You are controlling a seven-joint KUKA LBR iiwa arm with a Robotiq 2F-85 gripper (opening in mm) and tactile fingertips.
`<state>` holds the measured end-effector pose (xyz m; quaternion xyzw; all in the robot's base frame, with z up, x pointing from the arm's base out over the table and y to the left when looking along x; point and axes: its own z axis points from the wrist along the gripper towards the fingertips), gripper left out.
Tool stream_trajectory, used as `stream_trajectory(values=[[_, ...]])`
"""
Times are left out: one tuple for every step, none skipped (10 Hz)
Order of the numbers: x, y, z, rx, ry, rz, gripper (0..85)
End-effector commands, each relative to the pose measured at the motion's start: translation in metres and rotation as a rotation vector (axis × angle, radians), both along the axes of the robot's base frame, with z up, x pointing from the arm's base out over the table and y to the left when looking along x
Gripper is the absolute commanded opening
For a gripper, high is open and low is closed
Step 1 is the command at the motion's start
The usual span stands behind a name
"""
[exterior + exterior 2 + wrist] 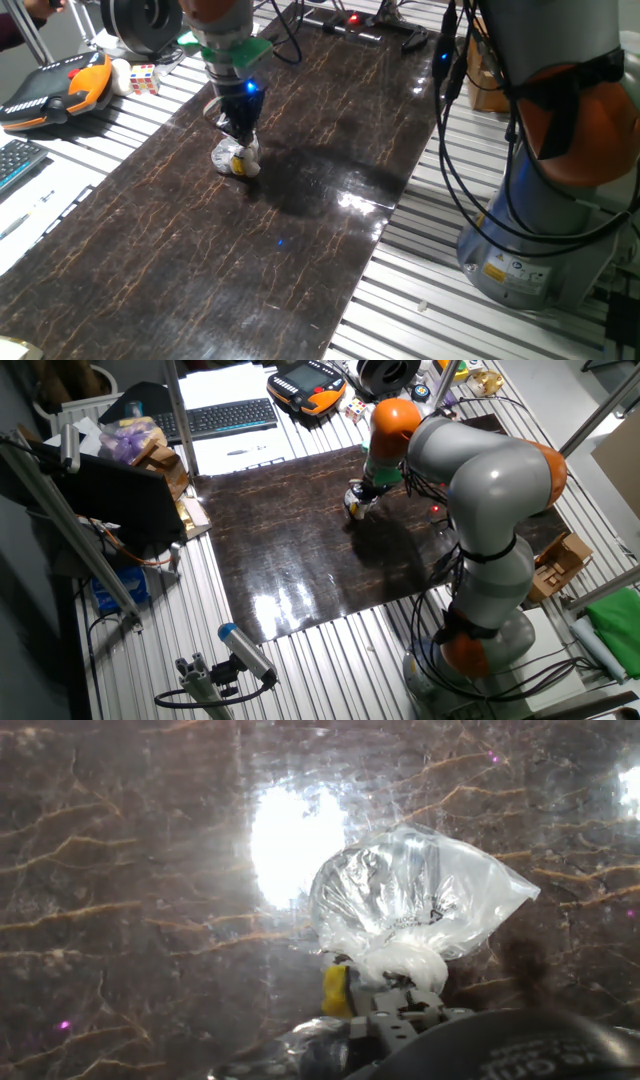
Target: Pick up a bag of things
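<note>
The bag of things (236, 160) is a small wrinkly clear plastic bag with a yellow item and white bits. It sits on the dark marbled tabletop (200, 270) in its far left part. My gripper (240, 140) comes straight down on it, its fingers closed in on the top of the bag. The other fixed view shows the gripper (362, 492) over the bag (355, 501). In the hand view the bag (420, 900) fills the centre right, puffed out above a tied neck, with the yellow item (335, 990) beside it. Whether the bag is off the table cannot be told.
A multicoloured puzzle cube (144, 78) and an orange-and-black teach pendant (60, 90) lie on the slatted bench at the far left. A keyboard (215, 418) lies beyond the tabletop. The arm's base (540, 200) and its cables stand at the right.
</note>
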<state>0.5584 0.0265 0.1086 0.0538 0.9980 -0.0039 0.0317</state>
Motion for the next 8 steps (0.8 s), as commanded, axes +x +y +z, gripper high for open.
stream_trajectory(values=[[-0.0003,0.0,-0.001,-0.009,-0.016,-0.009,64.7],[-0.001,0.0,-0.003,-0.01,-0.027,-0.02,80.7],[-0.0011,0.0,-0.004,-0.015,-0.033,-0.029,85.0],[-0.0005,0.0,-0.005,-0.038,-0.031,-0.033,85.0],[0.0003,0.0,-0.006,-0.041,-0.025,-0.039,85.0],[0.0024,0.0,-0.008,-0.03,-0.015,-0.04,85.0],[0.0051,-0.002,-0.012,-0.017,-0.009,-0.037,85.0],[0.0076,-0.003,-0.018,-0.001,-0.002,-0.029,85.0]])
